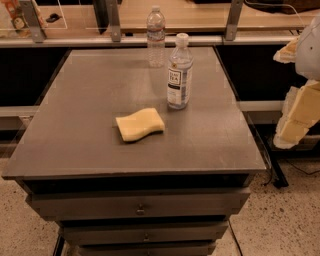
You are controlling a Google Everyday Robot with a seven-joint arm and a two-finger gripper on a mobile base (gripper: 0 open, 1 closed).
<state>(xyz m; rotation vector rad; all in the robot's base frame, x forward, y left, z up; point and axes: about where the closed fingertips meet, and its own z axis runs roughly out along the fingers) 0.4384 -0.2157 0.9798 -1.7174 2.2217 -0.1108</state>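
A yellow sponge lies flat near the middle of the grey table top. Behind it and a little to the right stands a clear tea bottle with a white cap and a dark label. A clear water bottle stands upright at the table's far edge. My gripper hangs at the right edge of the view, off the table's right side and above the floor, with nothing seen in it. It touches nothing; the tea bottle and sponge are well to its left.
The table is a grey cabinet with drawers in its front. A rail and a wooden counter run behind it. A speckled floor and a dark cable lie at the lower right.
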